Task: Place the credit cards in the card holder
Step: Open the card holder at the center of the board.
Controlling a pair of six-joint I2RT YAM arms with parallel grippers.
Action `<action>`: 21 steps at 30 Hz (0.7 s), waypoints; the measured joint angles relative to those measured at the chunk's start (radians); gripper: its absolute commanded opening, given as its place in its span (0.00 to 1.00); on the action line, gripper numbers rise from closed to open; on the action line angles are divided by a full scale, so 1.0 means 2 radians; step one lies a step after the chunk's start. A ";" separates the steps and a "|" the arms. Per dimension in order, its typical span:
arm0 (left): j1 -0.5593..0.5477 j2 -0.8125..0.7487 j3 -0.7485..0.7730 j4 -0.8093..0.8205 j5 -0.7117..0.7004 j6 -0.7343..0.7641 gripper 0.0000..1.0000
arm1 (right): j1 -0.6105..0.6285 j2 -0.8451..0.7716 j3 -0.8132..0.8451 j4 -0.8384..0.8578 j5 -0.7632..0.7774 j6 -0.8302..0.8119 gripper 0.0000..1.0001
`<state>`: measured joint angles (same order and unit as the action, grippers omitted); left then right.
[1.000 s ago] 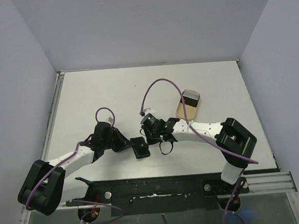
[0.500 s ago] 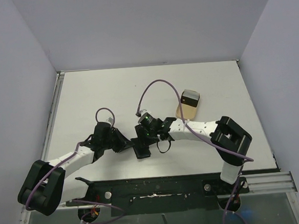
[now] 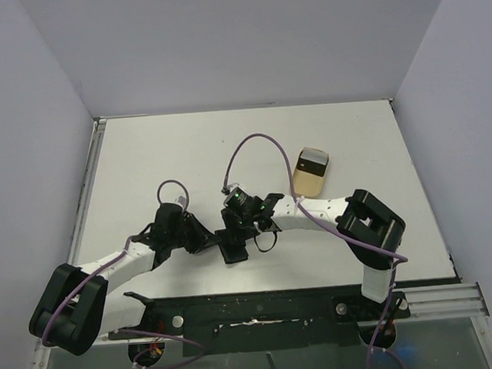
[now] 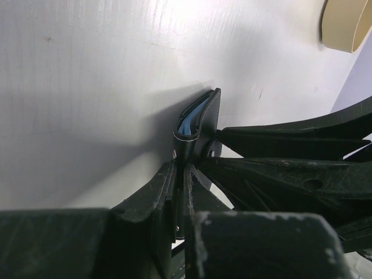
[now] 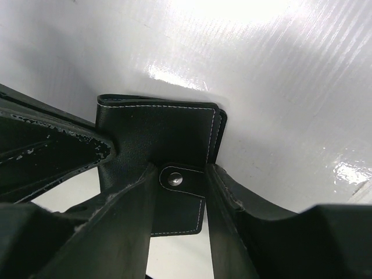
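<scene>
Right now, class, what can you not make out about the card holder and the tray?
- Black leather bifold card holder: slots hidden; the left wrist view shows only its edge.
- Beige oval tray: contents too small in the top view, cut off in the left wrist view.
- Right fingers: grip on the snap strap unclear.

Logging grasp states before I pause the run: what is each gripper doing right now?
Left gripper: closed on the card holder, at its edge.
Right gripper: open, straddling the snap strap.
</scene>
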<state>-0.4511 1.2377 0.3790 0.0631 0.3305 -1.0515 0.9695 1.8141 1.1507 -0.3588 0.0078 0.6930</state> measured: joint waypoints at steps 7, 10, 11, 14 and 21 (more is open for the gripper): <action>-0.002 -0.006 0.000 -0.003 -0.002 0.000 0.00 | 0.009 0.000 0.007 -0.013 0.023 0.007 0.23; -0.003 -0.008 0.000 -0.003 -0.002 0.000 0.00 | 0.018 0.000 0.017 -0.027 0.044 0.010 0.13; -0.003 -0.009 0.000 -0.003 -0.002 0.000 0.00 | 0.020 0.000 0.021 -0.031 0.051 0.010 0.11; -0.003 -0.009 0.000 -0.003 -0.002 0.000 0.00 | 0.025 -0.001 0.026 -0.035 0.063 0.010 0.04; -0.003 -0.010 0.000 -0.003 -0.003 0.001 0.00 | 0.026 -0.013 0.024 -0.051 0.087 0.006 0.00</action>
<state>-0.4576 1.2186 0.3790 0.0563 0.3244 -1.0500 1.0222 1.7889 1.1984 -0.4599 0.1825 0.7048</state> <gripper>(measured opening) 0.035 0.022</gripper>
